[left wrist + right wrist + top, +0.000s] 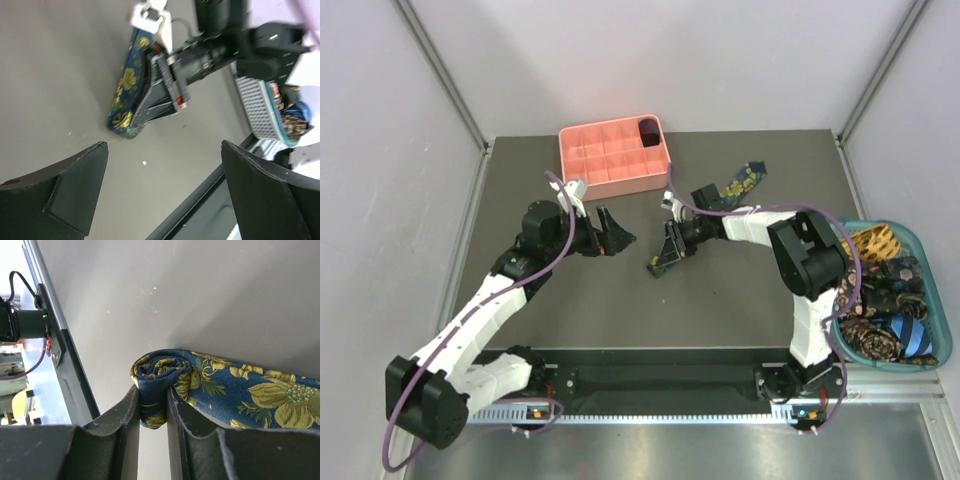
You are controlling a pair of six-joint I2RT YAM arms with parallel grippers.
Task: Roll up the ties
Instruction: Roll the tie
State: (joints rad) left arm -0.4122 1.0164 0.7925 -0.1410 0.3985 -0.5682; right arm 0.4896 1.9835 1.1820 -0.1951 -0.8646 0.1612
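The right jaws are clenched on the rolled end of the navy tie with yellow flowers (165, 372), pinching the small coil near the middle of the desk (720, 310). The rest of that tie lies flat, trailing away toward the far right, its other end well apart from the teal basket (912, 230). The left jaws stand wide apart, grasping nothing, near the coil on its left and not touching it. More ties (885, 290) are heaped in the basket. A dark coil (648, 131) sits in the far right corner compartment of the pink tray (610, 187).
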